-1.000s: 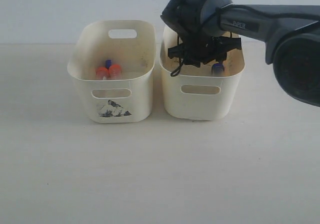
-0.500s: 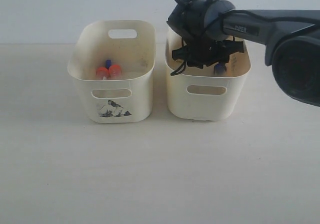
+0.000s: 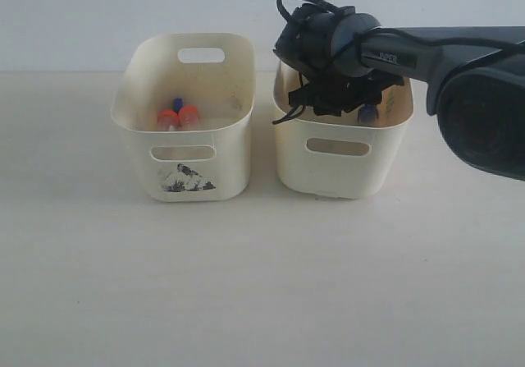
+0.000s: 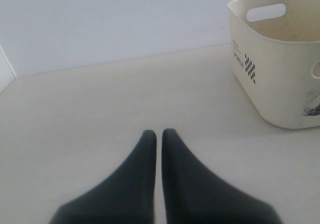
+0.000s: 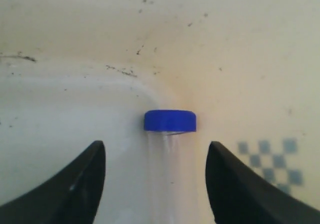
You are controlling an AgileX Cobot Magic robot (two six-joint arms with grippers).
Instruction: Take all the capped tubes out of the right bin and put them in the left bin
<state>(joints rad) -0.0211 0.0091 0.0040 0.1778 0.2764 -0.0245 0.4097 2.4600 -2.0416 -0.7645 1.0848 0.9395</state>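
My right gripper (image 5: pixel 156 151) is open inside the right bin (image 3: pixel 343 172), its fingers on either side of a clear tube with a blue cap (image 5: pixel 170 121) that leans against the bin's wall. That tube's blue cap (image 3: pixel 367 113) also shows in the exterior view, beside the arm's wrist. The left bin (image 3: pixel 187 174), with a dark mark on its front, holds two orange-capped tubes (image 3: pixel 179 117) and a blue-capped one (image 3: pixel 177 103). My left gripper (image 4: pixel 159 133) is shut and empty, low over the table, well away from the left bin (image 4: pixel 280 78).
The right arm (image 3: pixel 426 51) reaches in from the right and covers much of the right bin's inside. A pale wall (image 3: pixel 98 14) runs behind both bins. Bare table (image 3: pixel 246 285) lies in front of them.
The right gripper has sunk deeper into the right bin. The bin has shifted a little to the right with it.
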